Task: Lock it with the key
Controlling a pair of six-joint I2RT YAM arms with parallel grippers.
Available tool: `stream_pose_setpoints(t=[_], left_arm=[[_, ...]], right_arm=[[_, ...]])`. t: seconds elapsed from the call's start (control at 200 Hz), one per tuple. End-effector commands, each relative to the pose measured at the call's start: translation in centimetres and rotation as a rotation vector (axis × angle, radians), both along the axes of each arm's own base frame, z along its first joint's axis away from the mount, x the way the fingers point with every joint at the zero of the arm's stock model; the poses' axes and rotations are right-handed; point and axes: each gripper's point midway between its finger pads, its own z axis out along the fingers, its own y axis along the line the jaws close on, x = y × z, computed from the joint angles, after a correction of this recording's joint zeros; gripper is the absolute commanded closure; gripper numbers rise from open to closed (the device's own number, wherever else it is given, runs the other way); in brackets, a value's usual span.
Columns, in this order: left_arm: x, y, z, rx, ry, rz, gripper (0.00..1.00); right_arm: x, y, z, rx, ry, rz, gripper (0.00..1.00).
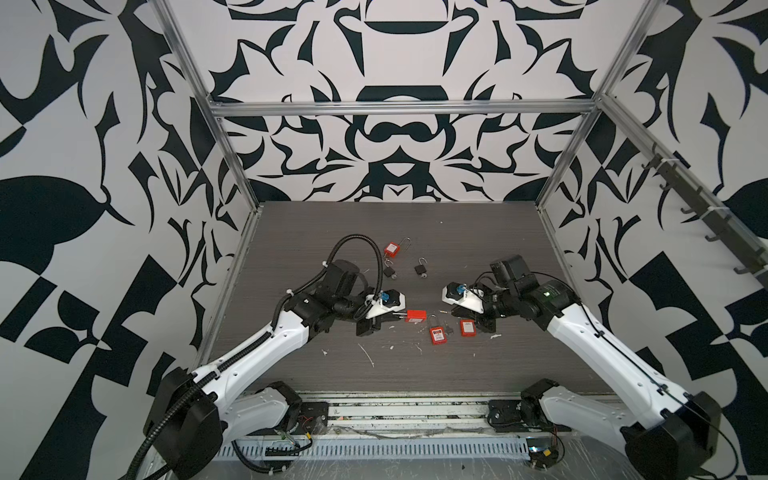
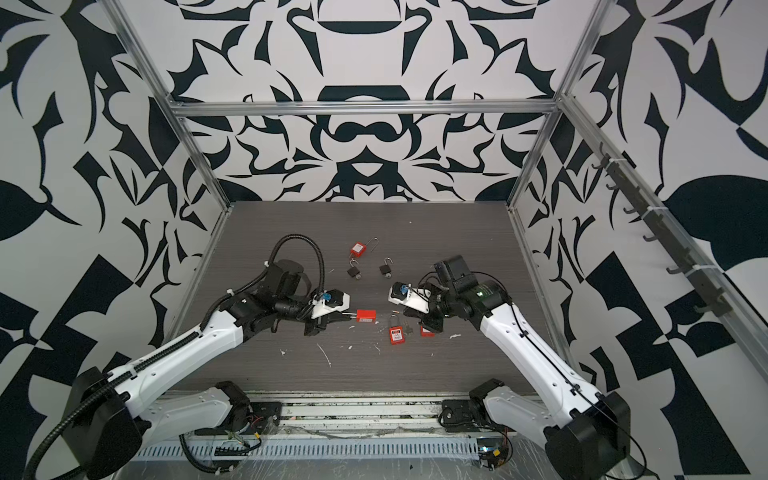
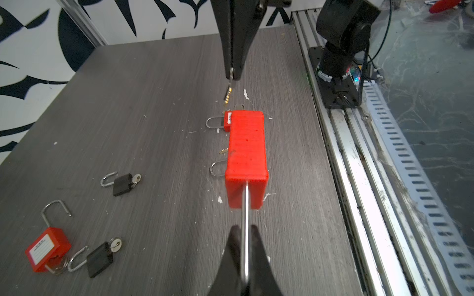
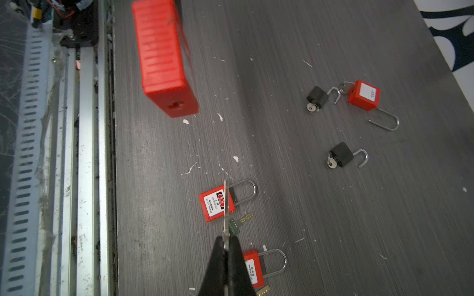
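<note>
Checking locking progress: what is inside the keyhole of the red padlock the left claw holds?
Nothing: the keyhole of the red padlock shows as an empty dark slot; its depth is hidden. The key is apart, pinched in the right claw.

The dark grey wood-grain table (image 1: 291, 232) carries five padlocks. At 12 o'clock from its middle lies a red padlock (image 1: 391, 248), shackle open, a black padlock (image 1: 390, 272) just beside it at 6 o'clock and a second black padlock (image 1: 420, 269) at that one's 3 o'clock. At 4 o'clock lie a shut red padlock (image 1: 436, 335) and a third red padlock (image 1: 468, 327), a loose key (image 1: 446, 323) between them. White flecks (image 1: 368, 356) dot the 6 o'clock side.
</note>
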Motion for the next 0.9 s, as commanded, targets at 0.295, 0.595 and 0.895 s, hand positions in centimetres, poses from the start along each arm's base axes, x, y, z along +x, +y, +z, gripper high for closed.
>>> stream_pose_setpoints(t=[0.295, 0.595, 0.895], left_arm=[[-0.7, 2.1, -3.0, 0.243, 0.124, -0.002, 1.00], [0.0, 1.8, -5.8, 0.400, 0.241, -0.024, 1.00], [0.0, 2.0, -8.5, 0.503, 0.311, -0.059, 1.00]], right_arm=[[5.5, -1.9, 1.6, 0.264, 0.036, -0.641, 1.00], [4.1, -0.4, -1.2, 0.223, 0.097, -0.690, 1.00], [3.4, 0.3, -3.7, 0.202, 0.173, -0.735, 1.00]])
